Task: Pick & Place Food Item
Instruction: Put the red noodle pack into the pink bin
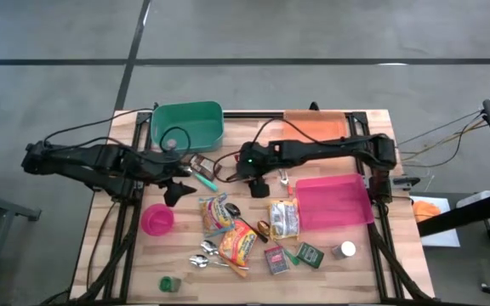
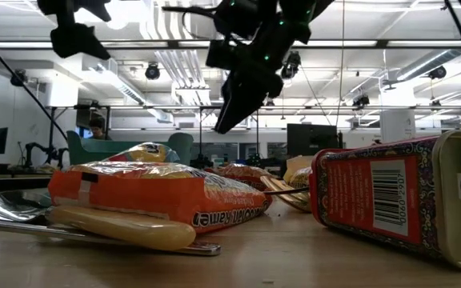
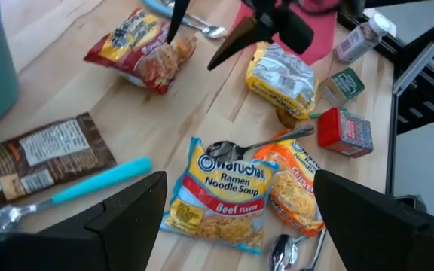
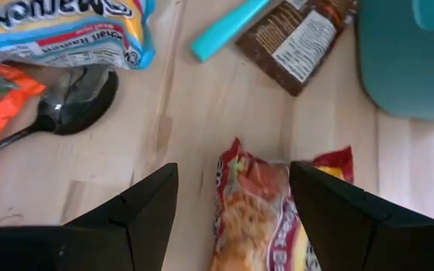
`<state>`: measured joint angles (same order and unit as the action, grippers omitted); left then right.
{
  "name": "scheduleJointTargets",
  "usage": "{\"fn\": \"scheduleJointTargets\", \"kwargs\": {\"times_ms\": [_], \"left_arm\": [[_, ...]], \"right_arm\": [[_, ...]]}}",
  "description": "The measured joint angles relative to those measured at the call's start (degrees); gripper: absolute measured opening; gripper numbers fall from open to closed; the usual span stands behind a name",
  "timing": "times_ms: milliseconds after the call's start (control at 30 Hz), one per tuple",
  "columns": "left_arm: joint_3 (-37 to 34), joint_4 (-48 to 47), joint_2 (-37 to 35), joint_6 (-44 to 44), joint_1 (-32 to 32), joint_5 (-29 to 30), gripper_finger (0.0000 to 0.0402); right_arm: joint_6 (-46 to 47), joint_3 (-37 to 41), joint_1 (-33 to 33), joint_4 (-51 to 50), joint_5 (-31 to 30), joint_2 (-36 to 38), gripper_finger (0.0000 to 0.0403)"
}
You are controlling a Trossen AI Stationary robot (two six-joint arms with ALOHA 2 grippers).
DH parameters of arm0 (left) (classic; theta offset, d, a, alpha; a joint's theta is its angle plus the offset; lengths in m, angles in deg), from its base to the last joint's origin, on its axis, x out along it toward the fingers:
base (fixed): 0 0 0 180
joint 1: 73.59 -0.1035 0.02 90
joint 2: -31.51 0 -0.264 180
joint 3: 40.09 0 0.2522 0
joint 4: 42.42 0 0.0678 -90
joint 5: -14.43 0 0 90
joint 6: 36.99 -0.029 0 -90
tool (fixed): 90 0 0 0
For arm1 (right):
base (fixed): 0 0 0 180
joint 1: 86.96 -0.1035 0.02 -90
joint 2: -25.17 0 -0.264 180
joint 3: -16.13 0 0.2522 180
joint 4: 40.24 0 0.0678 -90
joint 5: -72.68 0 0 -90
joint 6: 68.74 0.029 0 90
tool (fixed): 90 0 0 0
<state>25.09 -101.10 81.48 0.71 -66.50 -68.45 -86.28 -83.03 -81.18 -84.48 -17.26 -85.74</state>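
Nothing lifted yet: right gripper hovers open-jawed over the red snack packet, pink tray at three o'clock, left gripper open

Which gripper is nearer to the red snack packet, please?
Right. The right gripper hangs directly over the red snack packet, fingers open on either side of it. The left gripper waits open farther off, above the beef ramen.
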Motion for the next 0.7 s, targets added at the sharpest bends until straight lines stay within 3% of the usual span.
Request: {"fn": "scheduleJointTargets", "kwargs": {"times_ms": [467, 700], "left_arm": [[-3.1, 2.3, -4.8, 3.3, 0.0, 0.2, 0.0337], [-3.1, 2.2, -4.8, 3.2, 0.0, 0.2, 0.0337]], "right_arm": [[-7.6, -5.7, 0.0, -0.2, -0.1, -10.5, 0.0250], [-10.8, -6.7, 0.1, -0.7, -3.2, -13.3, 0.0250]]}}
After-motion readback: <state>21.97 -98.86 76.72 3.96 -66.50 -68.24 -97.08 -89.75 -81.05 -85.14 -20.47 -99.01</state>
